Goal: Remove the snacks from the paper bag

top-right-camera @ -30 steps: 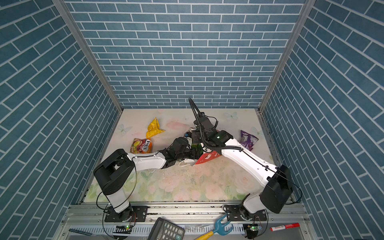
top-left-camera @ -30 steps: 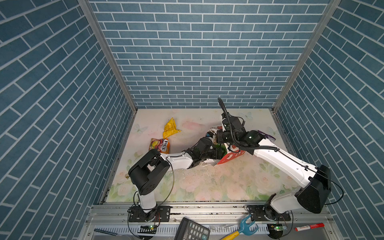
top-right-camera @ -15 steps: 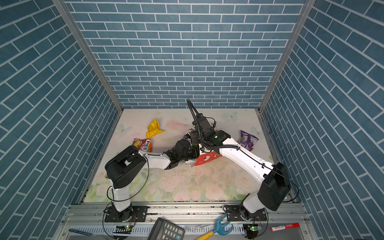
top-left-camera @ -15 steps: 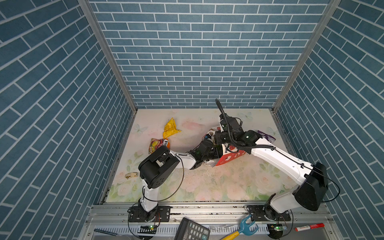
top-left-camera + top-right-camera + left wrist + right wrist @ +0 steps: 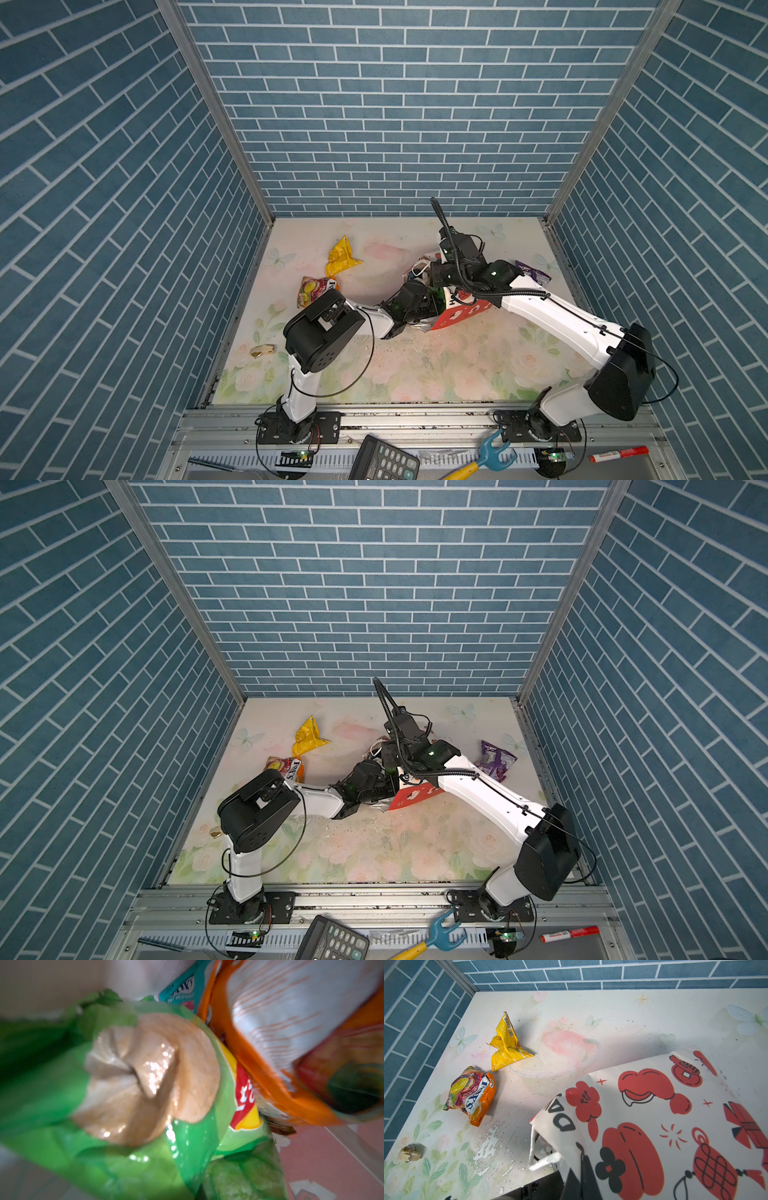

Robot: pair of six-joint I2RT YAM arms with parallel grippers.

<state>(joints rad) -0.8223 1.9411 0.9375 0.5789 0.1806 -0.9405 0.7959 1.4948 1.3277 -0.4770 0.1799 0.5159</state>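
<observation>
Left wrist view fills with the green Lay's packet [image 5: 145, 1157] inside the paper bag [image 5: 654, 1115] lying on the worktop [image 5: 612, 1012]. The left jaws, spread a second ago, are now pressed together, probably on it: ready to pull out. The right jaws pinch the bag's rim. A teal packet [image 5: 182, 991] reads "MINT BLOSSO"; the bag, "DAY".

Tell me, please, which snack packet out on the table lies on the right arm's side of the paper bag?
The purple packet; the yellow packet and the orange packet both lie left of the paper bag.
</observation>
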